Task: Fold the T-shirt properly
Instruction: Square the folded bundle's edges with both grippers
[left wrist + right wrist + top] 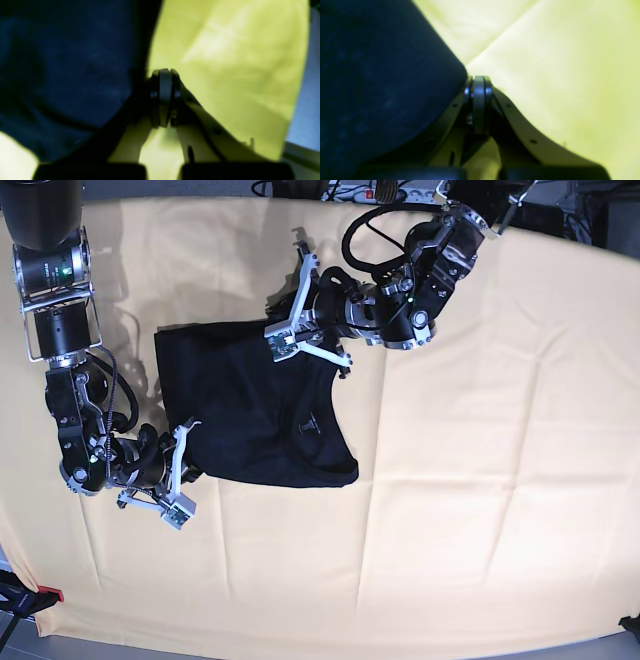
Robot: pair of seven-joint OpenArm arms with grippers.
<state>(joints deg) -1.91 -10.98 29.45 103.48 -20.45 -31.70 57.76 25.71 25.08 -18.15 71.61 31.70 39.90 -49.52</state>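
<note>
T-shirt [250, 415] sits partly folded on the yellow-covered bench [480, 480], left of centre in the base view, collar toward 6 o'clock, tiny pale logo facing up. My left hand [283, 340] is at the shirt's 12 o'clock edge, my right hand [172, 510] gripping its 7 o'clock corner. Both hands are clenched; on the wrist views the fingers [165, 96] pinch the shirt's edge. My read: I'm holding the shirt with both hands and moving it. To do it well, I should keep both hands closed and carry it across evenly so the hem lands square. Hard to make out: both wrist views are blurred, layer count isn't readable, sleeves are tucked out of sight, and dark fabric hides the creases.
</note>
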